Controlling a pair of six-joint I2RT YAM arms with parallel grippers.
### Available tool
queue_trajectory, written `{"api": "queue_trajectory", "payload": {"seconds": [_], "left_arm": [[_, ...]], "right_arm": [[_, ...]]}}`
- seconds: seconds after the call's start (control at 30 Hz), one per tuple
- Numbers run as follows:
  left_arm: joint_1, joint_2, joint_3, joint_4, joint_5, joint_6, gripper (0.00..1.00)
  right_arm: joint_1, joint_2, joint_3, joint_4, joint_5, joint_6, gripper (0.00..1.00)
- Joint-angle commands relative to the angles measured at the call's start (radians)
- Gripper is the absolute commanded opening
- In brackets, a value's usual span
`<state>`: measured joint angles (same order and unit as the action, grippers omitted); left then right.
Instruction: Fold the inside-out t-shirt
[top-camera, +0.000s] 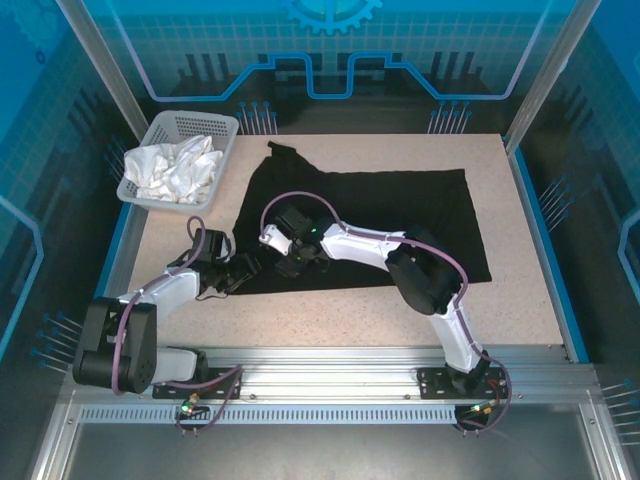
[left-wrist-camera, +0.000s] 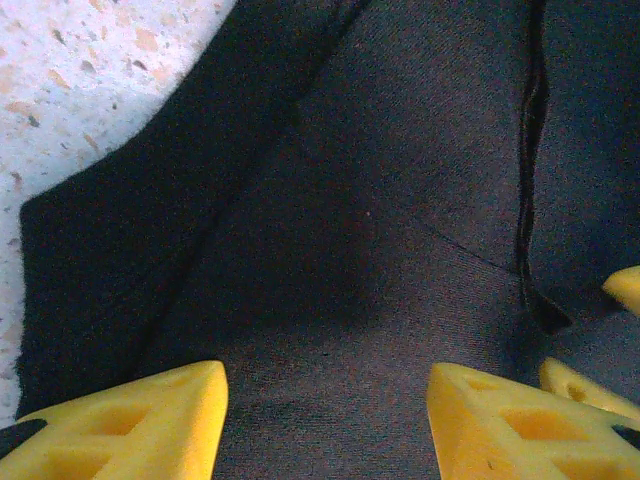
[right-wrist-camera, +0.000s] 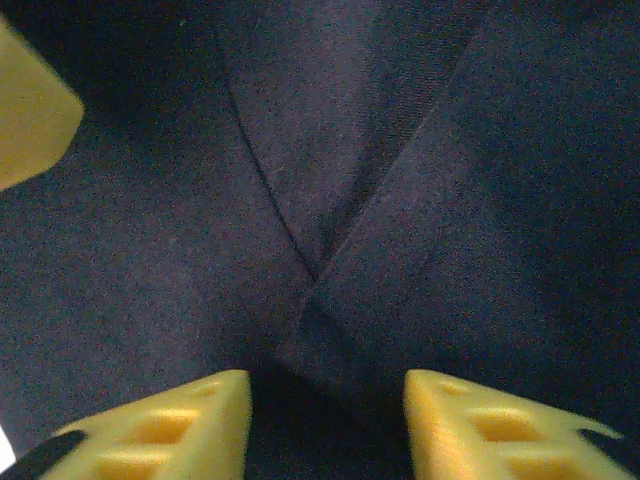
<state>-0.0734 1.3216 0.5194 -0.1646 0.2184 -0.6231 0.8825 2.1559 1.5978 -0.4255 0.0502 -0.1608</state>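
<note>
The inside-out t-shirt (top-camera: 400, 210) lies spread out, black, across the middle of the table; no print shows. My left gripper (top-camera: 238, 272) hovers low over its near left corner. In the left wrist view its yellow fingers stand apart, open (left-wrist-camera: 325, 385), over flat black cloth (left-wrist-camera: 350, 200) with a raised seam (left-wrist-camera: 530, 150) to the right. My right gripper (top-camera: 283, 258) is just beside it, also low over the shirt. Its jaws are open (right-wrist-camera: 328, 390), with a creased fold of the fabric (right-wrist-camera: 310, 270) running toward the gap. Each wrist view catches a yellow fingertip (left-wrist-camera: 622, 288) (right-wrist-camera: 30, 120) of the other gripper.
A grey basket (top-camera: 230, 125) holding a white cloth garment (top-camera: 175, 168) stands at the back left corner. Bare speckled table (top-camera: 350, 320) lies in front of the shirt and at its left (left-wrist-camera: 90, 70). Glass walls close in the table on three sides.
</note>
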Motion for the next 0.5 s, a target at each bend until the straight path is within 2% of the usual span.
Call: {"api": "queue_trajectory", "payload": {"seconds": [0.0, 0.17, 0.3, 0.47], "left_arm": [[0.014, 0.005, -0.023, 0.007, 0.018, 0.016, 0.57], [0.015, 0.004, -0.031, 0.011, 0.012, 0.018, 0.58], [0.015, 0.007, -0.035, 0.014, 0.01, 0.02, 0.58], [0.015, 0.006, -0.04, 0.013, 0.002, 0.024, 0.59]], "right_arm": [[-0.008, 0.025, 0.052, -0.029, -0.015, -0.002, 0.32], [-0.04, -0.015, 0.029, 0.014, -0.046, 0.055, 0.11], [-0.113, -0.074, -0.016, 0.072, -0.046, 0.181, 0.0], [-0.265, -0.092, -0.057, 0.111, -0.041, 0.462, 0.0]]}}
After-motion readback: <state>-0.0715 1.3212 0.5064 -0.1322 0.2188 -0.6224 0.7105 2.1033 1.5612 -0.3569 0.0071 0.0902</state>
